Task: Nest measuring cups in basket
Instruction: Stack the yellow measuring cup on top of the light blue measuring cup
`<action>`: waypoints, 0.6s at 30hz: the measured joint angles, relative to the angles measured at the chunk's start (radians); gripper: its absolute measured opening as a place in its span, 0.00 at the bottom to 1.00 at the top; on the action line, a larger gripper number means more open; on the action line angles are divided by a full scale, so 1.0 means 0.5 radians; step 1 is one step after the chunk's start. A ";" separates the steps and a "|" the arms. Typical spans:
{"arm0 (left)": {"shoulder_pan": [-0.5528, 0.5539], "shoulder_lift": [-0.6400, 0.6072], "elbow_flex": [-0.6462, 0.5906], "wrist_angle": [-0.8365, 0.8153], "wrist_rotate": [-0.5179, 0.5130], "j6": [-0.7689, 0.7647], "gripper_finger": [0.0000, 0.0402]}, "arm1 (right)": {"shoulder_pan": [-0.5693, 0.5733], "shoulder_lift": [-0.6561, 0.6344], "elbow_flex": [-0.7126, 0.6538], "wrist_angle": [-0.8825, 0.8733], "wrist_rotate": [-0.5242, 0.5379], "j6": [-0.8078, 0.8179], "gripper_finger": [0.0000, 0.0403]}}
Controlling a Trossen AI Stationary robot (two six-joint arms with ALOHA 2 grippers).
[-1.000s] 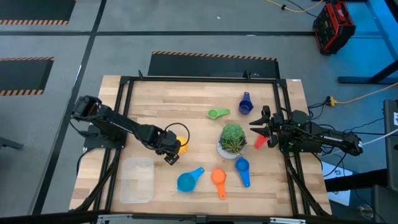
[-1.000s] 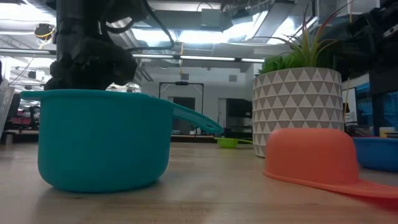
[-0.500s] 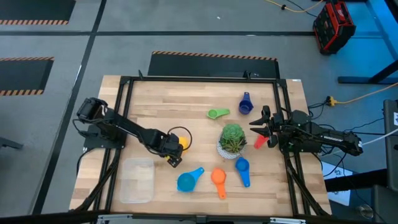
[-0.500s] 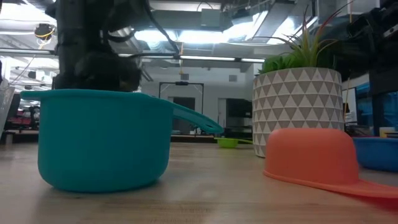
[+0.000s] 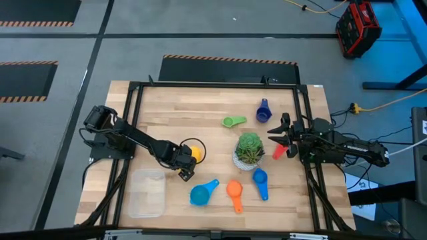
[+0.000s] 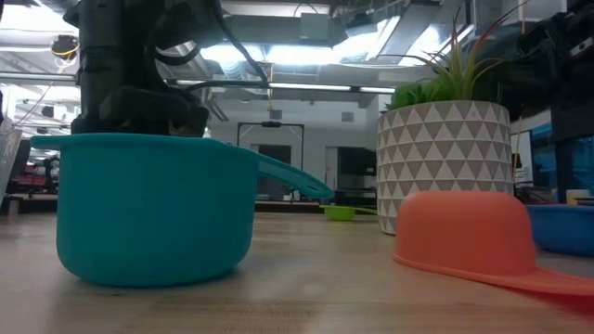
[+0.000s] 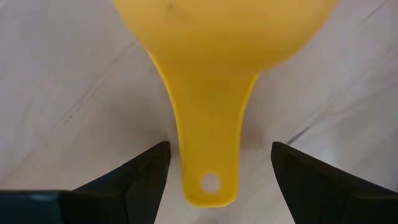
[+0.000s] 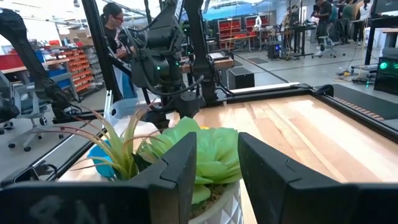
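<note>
Left gripper (image 7: 214, 171) released, fingers either side of the yellow cup's (image 7: 217, 68) handle, not clenched. Basket (image 5: 147, 193) near left, well apart. Right gripper (image 8: 217, 168) partly parted, empty, right of plant (image 5: 249, 150).

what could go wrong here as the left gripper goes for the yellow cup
1. The left gripper is open with the yellow cup handle between its fingers; the handle is thin and lies flat on the wood, so the fingers may close above it or let it slip.
2. The basket lies close beside that arm, so a low swing might shove it.
</note>
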 joint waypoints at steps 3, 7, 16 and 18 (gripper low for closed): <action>-0.003 0.001 -0.001 0.003 -0.003 0.000 0.69 | 0.001 0.000 0.000 -0.001 0.000 0.000 0.31; -0.003 0.001 -0.002 0.005 -0.005 0.017 0.69 | 0.000 0.000 0.000 -0.001 0.000 0.000 0.31; -0.003 0.002 -0.002 0.006 -0.007 0.027 0.69 | 0.000 0.000 0.000 -0.001 0.001 0.000 0.31; -0.003 0.003 -0.002 0.006 -0.007 0.031 0.68 | 0.000 0.000 0.000 -0.001 0.001 0.000 0.31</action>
